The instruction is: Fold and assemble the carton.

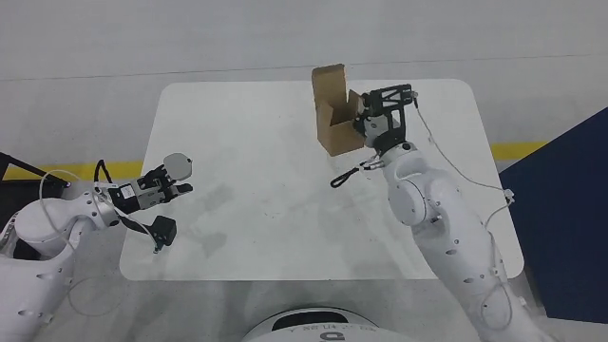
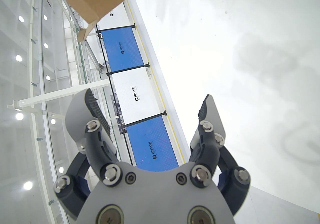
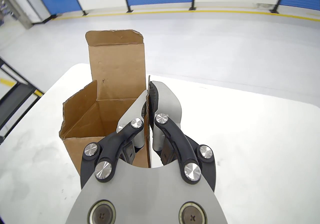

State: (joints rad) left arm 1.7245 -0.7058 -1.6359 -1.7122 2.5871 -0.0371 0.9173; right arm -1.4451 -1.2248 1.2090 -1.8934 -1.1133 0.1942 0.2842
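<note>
Right gripper (image 3: pixel 150 100) pinched on carton (image 3: pixel 116 77) side panel, carrying it in the air above the table (image 1: pixel 256 152); tall flap up, mouth unclosed. Left gripper (image 2: pixel 150 112) spread, empty, well apart, probably free for flap folding.

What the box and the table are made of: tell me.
Box: plain brown cardboard, matte, with ragged, frayed flap edges. Table: smooth white top with faint grey scuffs, probably laminate or painted board; the look leaves it open.

plain brown carton (image 1: pixel 334 111) held in the air over a white table (image 1: pixel 256 190); jaws silver with black ribbed pads.
</note>
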